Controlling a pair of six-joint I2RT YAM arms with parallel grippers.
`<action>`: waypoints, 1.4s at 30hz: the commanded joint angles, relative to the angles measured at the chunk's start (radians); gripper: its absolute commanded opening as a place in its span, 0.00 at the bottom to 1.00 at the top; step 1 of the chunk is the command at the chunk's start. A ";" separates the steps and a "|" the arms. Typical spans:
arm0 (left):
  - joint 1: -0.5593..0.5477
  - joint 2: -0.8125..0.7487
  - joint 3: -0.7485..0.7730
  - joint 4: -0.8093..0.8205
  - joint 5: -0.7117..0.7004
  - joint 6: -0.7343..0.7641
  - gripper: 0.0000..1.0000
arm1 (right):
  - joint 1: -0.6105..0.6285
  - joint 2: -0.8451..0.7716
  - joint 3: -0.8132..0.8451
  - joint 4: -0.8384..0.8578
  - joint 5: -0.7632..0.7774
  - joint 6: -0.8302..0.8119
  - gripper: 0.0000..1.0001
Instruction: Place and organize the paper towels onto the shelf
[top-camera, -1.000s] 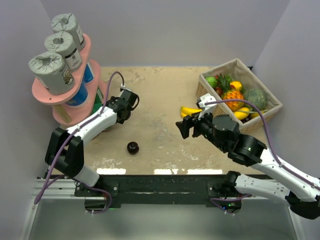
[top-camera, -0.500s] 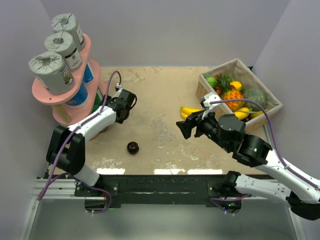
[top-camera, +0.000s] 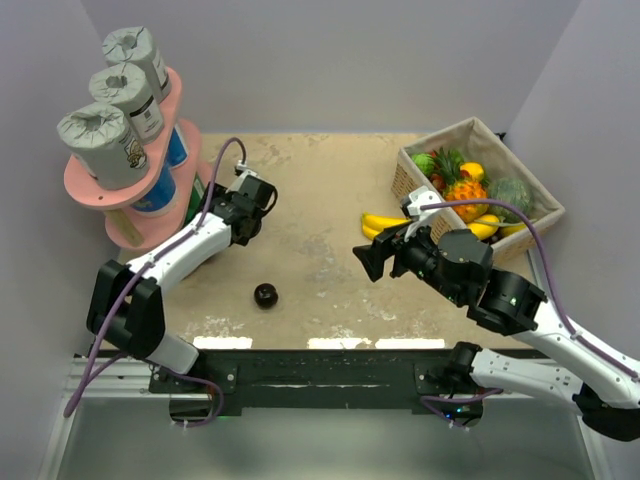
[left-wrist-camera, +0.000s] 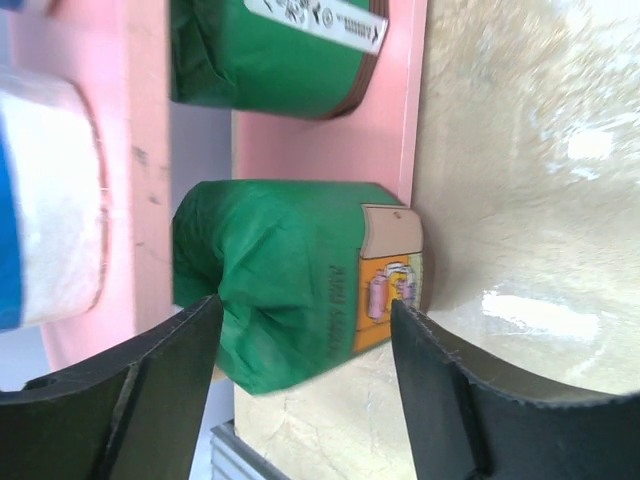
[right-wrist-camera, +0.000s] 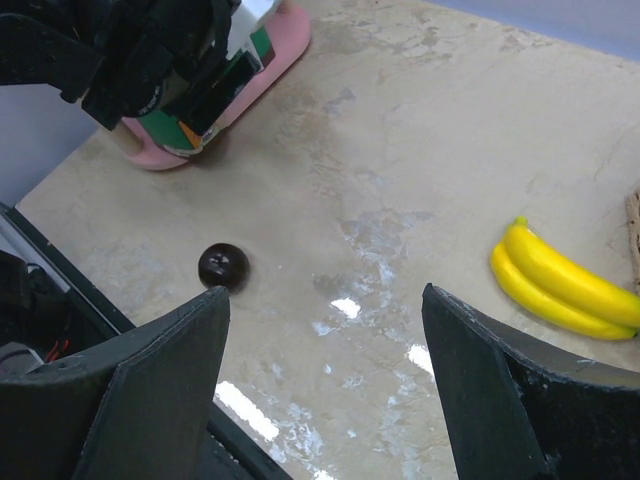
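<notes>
The shelf (top-camera: 90, 186) stands at the far left, pink boards on tan posts. Three grey paper towels (top-camera: 100, 140) sit on its top board and white-and-blue ones (top-camera: 157, 190) on the tier below. In the left wrist view a green roll (left-wrist-camera: 290, 280) rests at the edge of the pink bottom board (left-wrist-camera: 330, 150), with a second green roll (left-wrist-camera: 270, 55) behind it. My left gripper (left-wrist-camera: 305, 305) is open, a finger on each side of the near green roll and clear of it. My right gripper (right-wrist-camera: 325, 295) is open and empty above the table.
A small dark ball (top-camera: 265, 295) lies on the table between the arms. Yellow bananas (top-camera: 380, 222) lie beside a wicker fruit basket (top-camera: 500, 140) at the right. Grey walls close in the back and both sides.
My left gripper's jaws have spread apart off the green roll, and that wrist has shifted slightly toward the back. The right arm has barely moved.
</notes>
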 joint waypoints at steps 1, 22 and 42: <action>-0.006 -0.066 0.040 0.038 0.020 0.003 0.75 | 0.000 -0.004 0.022 0.014 -0.003 0.008 0.81; -0.044 -0.029 -0.023 -0.116 0.108 -0.049 0.37 | 0.000 0.010 0.024 0.007 0.000 0.001 0.82; -0.003 0.234 0.031 -0.215 -0.115 -0.129 0.33 | 0.000 -0.041 -0.008 0.002 0.026 -0.005 0.83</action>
